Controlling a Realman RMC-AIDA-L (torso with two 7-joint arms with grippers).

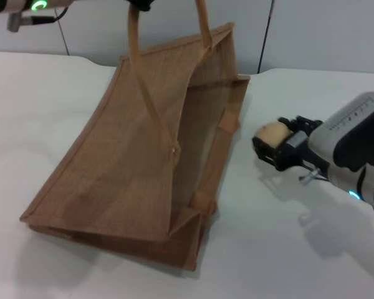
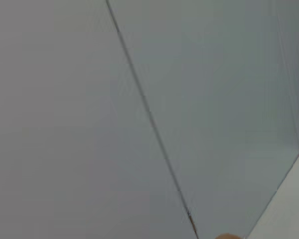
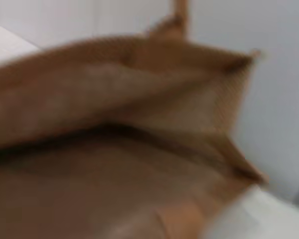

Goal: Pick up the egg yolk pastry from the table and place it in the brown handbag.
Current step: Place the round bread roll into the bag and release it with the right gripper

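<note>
The brown handbag [image 1: 143, 143] lies on the white table [image 1: 37, 106] with its mouth held open toward the right. Its tan handles [image 1: 136, 50] are pulled up to the top edge of the head view, where my left arm [image 1: 25, 9] is; the left gripper itself is mostly out of view. My right gripper [image 1: 271, 144] is closing around the egg yolk pastry [image 1: 272, 132], a small pale tan bun, just right of the bag's open mouth, above the table. The right wrist view shows the bag's opening [image 3: 114, 134] close up.
A grey wall with panel seams [image 2: 149, 114] stands behind the table. White tabletop [image 1: 287, 249] stretches on both sides of the bag.
</note>
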